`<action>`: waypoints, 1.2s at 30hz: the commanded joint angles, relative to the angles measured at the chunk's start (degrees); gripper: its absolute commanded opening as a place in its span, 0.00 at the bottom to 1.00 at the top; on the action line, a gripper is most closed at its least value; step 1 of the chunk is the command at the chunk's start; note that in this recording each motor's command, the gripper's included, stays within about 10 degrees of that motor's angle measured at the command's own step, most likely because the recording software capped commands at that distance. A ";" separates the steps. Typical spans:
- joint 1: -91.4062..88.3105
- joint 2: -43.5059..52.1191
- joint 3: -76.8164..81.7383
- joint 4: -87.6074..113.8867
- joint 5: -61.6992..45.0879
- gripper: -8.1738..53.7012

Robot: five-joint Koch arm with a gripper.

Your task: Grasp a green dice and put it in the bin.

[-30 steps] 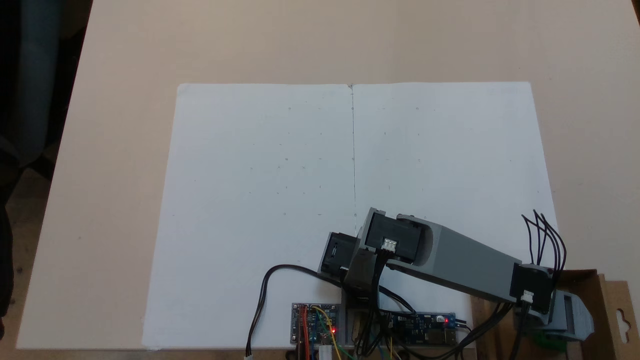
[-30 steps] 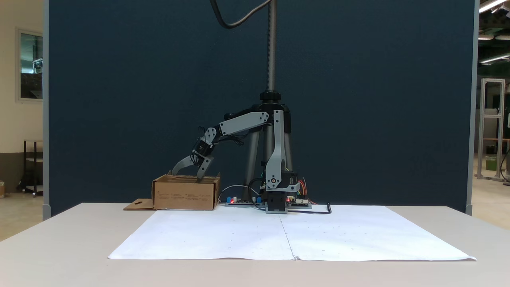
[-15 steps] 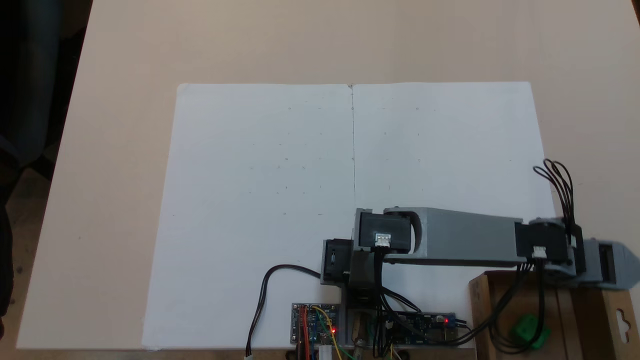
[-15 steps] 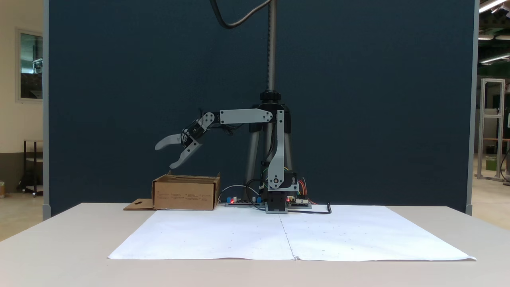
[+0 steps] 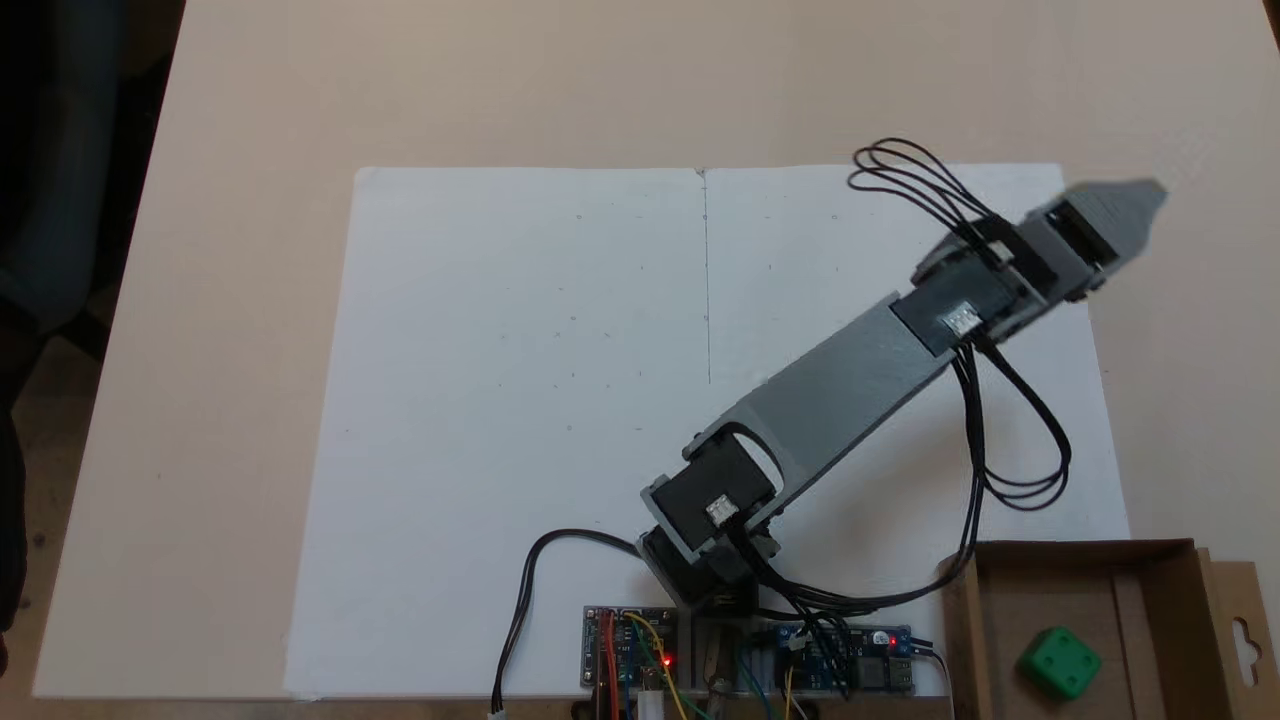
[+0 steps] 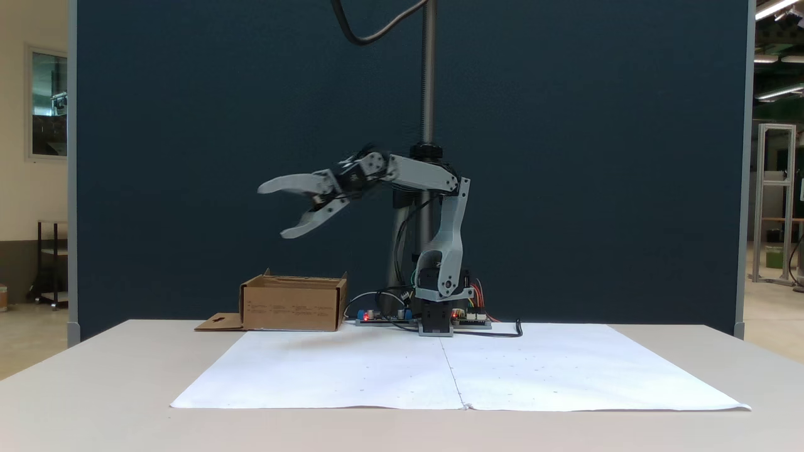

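The green dice (image 5: 1061,662) lies on the floor of the bin (image 5: 970,640), a shallow brown cardboard box at the lower right of a fixed view. From the side, the bin (image 6: 293,306) stands left of the arm's base and its walls hide the dice. My gripper (image 6: 272,211) hangs high in the air, open and with nothing between its grey fingers. From above, the gripper (image 5: 1150,195) reaches out over the right edge of the white paper, far from the bin.
A white paper sheet (image 5: 560,400) covers the middle of the tan table (image 5: 640,80). Circuit boards (image 5: 632,648) and cables sit by the arm's base (image 6: 436,317). The bin's flap (image 6: 220,323) lies flat beside it. A dark blue panel stands behind.
The gripper rose out of the bin, leaving the green dice inside, then swung up and away across the paper's right side. It has stayed open throughout.
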State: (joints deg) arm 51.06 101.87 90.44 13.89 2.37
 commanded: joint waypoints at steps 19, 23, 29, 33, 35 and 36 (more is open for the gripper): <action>-47.81 18.98 20.83 -7.65 3.96 0.85; -52.03 25.49 32.61 -15.62 3.60 0.84; -51.42 32.96 49.57 -26.44 3.60 0.84; -48.96 33.75 58.27 -33.03 3.52 0.84; -48.96 33.93 62.05 -36.63 1.85 0.84; -49.04 33.93 63.81 -38.30 0.97 0.84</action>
State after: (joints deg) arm 1.41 129.20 154.86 -16.70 2.46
